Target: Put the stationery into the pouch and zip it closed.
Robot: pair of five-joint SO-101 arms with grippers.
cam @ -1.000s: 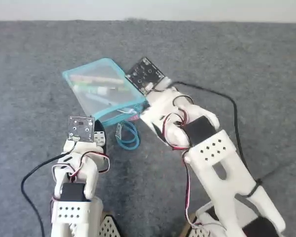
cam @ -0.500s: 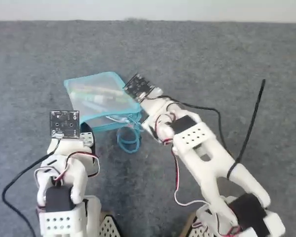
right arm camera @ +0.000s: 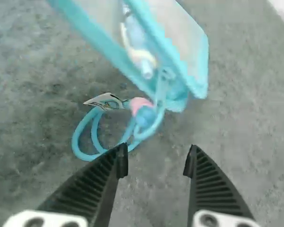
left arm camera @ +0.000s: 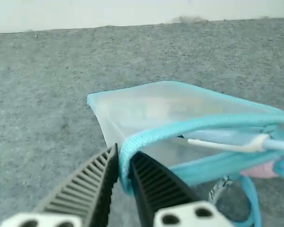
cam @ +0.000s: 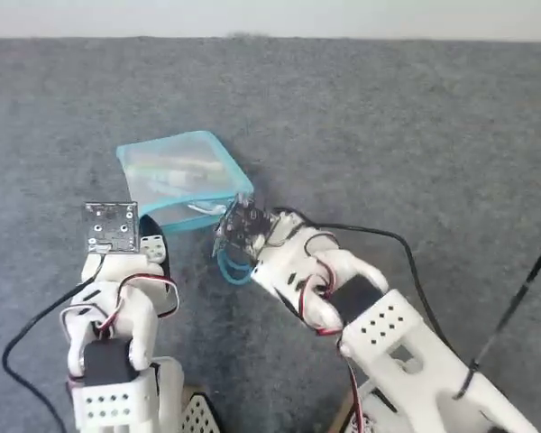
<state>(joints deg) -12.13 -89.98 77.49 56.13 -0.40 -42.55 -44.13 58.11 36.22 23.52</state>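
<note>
So the see-through turquoise-trimmed pouch (cam: pixel 176 176) on the grey table (cam: pixel 433 135) was pinched at its near corner by the left tool (left arm camera: pixel 123 153), with its zipper end lying just ahead of the spread right tool (right arm camera: pixel 156 153).

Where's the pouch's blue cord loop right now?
High view: the blue cord loop lies on the grey carpet at the pouch's zipper corner nearest the arms, just ahead of the open right hand.

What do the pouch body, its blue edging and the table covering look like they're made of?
Pouch body: likely soft clear plastic, frosted; contents show through.
Blue edging: woven fabric tape, ribbed texture.
Table covering: grey felt or low-pile carpet, fuzzy matte.
</note>
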